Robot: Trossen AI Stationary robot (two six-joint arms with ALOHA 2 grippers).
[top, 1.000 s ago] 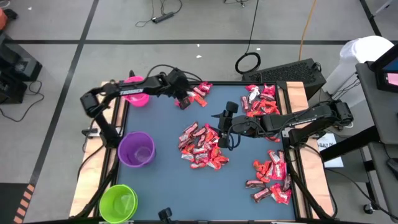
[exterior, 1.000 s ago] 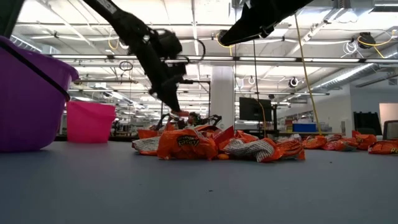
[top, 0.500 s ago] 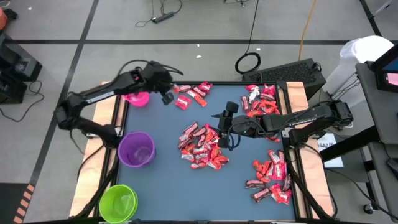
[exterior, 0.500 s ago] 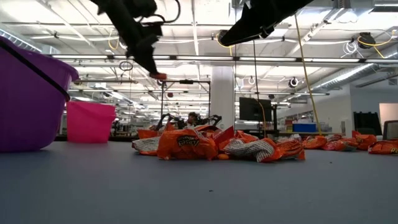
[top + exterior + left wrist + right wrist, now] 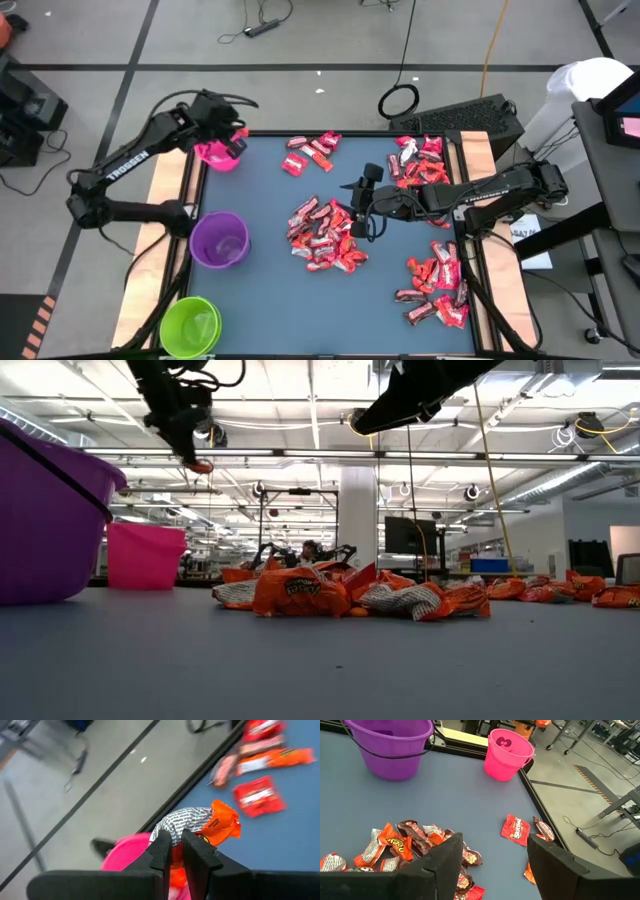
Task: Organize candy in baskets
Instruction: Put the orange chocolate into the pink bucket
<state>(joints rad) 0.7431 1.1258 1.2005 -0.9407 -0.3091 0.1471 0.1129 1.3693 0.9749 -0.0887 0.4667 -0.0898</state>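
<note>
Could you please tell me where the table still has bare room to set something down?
Free: the strip between the purple basket and the central candy pile, and the near edge between the green basket and the right-hand candy heap. Crowded: the middle, under the right gripper, and the far right corner.

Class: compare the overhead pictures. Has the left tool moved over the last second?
Yes. The left tool, shut on an orange candy, has travelled from the far candy cluster leftward to above the pink basket.

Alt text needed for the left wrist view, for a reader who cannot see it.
The left gripper is shut on an orange-and-silver wrapped candy, held above the round bright pink plastic basket at the edge of the blue table. More red and orange wrapped candies lie on the table beyond; grey floor shows past the edge.
</note>
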